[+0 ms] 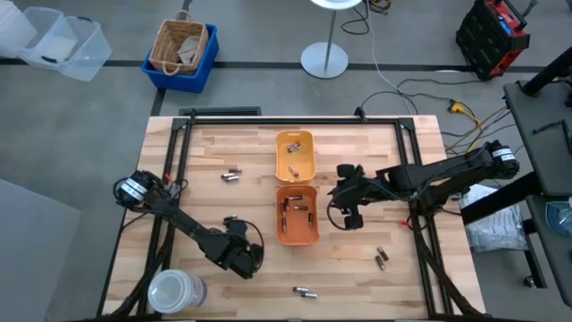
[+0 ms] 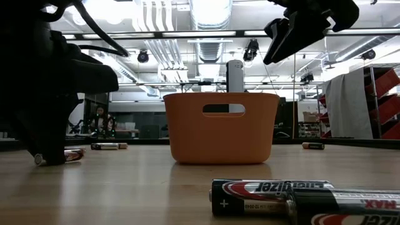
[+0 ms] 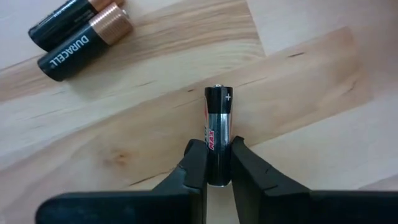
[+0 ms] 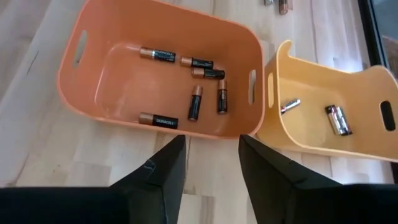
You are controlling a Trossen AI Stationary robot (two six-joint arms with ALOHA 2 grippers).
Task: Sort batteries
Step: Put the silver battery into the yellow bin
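Batteries lie scattered on the wooden table: a pair point(image 1: 231, 175) at the left, a pair point(image 1: 304, 292) at the near edge, and a pair point(image 1: 382, 259) at the right. The orange tray point(image 1: 297, 234) holds several batteries point(image 4: 196, 93). The yellow-orange tray point(image 1: 295, 165) behind it holds three point(image 4: 336, 118). My left gripper point(image 1: 239, 255), near the table's front left, is shut on a silver-and-black battery point(image 3: 217, 124). My right gripper point(image 4: 211, 168) hovers open just right of the orange tray, with nothing between its fingers. My left gripper pinches the battery between its two fingers point(image 3: 198, 163), on the long sides of its minus-end half point(image 3: 217, 168). The fingers lie along the battery, and its plus end point(image 3: 217, 94) sticks out beyond them. In the low view the battery point(image 2: 65, 155) is held at the gripper's tip, down at the table.
Two Duracell batteries point(image 3: 81, 37) lie side by side just beyond the held one. A clear plastic tub point(image 1: 175, 292) stands at the near left corner. Black frame rails point(image 1: 170, 179) run along the table's left and right sides. Batteries lie between the trays and the left rail.
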